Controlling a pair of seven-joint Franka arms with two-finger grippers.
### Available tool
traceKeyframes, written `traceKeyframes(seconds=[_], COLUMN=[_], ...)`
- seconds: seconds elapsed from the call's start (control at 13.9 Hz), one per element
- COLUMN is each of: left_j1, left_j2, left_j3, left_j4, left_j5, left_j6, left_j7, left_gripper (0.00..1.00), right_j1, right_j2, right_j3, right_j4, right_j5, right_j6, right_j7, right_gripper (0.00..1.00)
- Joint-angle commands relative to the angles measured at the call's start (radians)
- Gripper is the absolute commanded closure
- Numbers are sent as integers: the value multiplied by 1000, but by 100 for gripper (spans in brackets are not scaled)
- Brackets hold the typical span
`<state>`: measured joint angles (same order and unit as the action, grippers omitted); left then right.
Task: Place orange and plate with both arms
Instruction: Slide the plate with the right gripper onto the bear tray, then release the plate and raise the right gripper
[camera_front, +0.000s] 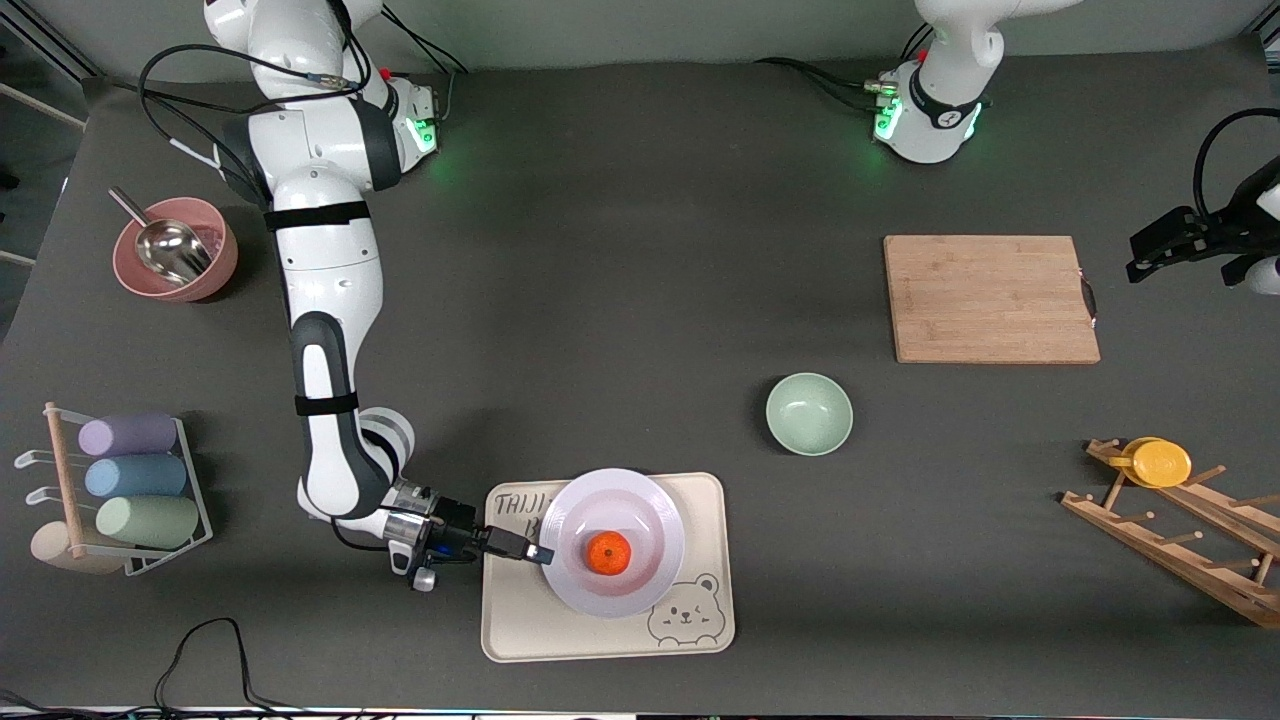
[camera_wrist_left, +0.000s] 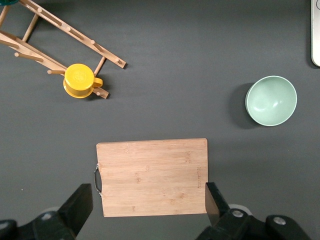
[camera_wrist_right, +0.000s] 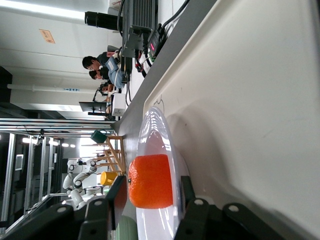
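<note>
The orange (camera_front: 608, 553) lies in the white plate (camera_front: 640, 500), which rests on the cream bear tray (camera_front: 600, 635) near the front camera. My right gripper (camera_front: 540, 553) is low at the plate's rim on the side toward the right arm's end of the table. In the right wrist view its open fingers (camera_wrist_right: 119, 192) straddle the rim of the plate (camera_wrist_right: 155, 135), with the orange (camera_wrist_right: 150, 181) seen between them. My left gripper (camera_front: 1140, 255) is open and empty, up in the air past the handle end of the cutting board (camera_front: 990, 298). In the left wrist view the gripper (camera_wrist_left: 148, 205) looks down on the board.
A pale green bowl (camera_front: 809, 413) sits between the tray and the cutting board. A yellow cup (camera_front: 1160, 463) hangs on a wooden rack (camera_front: 1180, 540) at the left arm's end. A pink bowl with a metal scoop (camera_front: 175, 250) and a rack of pastel cups (camera_front: 130, 480) stand at the right arm's end.
</note>
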<state>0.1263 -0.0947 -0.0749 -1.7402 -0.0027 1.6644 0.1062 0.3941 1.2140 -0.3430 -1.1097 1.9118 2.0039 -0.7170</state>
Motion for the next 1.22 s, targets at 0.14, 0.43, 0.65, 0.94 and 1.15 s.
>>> traceKeyframes(seconds=[0.14,0.43,0.65,0.94,1.15], left_j1=[4,4,3,3,-7], left_j2=[12,15,23,24,20], left_j3=[-3,-2,-3,-3,-12], left_j4=[18,18,18,19,21], left_j5=[12,23,32,33,33], left_j6=[5,15,17,17,0], left_j7=[-11,-11,-11,-11,-101], left_gripper=[0,0,0,0,0], right_j1=[-26,-72,-96,-110,-112], right_j2=[-48,-109,-209,-456,-669], right_j3=[-18,-16,-14,-13,-13], right_j4=[11,10,5,-77,-165], right_j5=[-210,-474,-730,-1176,-1458], right_j6=[4,-22,-43,-178,-279], right_j7=[48,50,88,178,191], right_gripper=[43,40,40,35,29])
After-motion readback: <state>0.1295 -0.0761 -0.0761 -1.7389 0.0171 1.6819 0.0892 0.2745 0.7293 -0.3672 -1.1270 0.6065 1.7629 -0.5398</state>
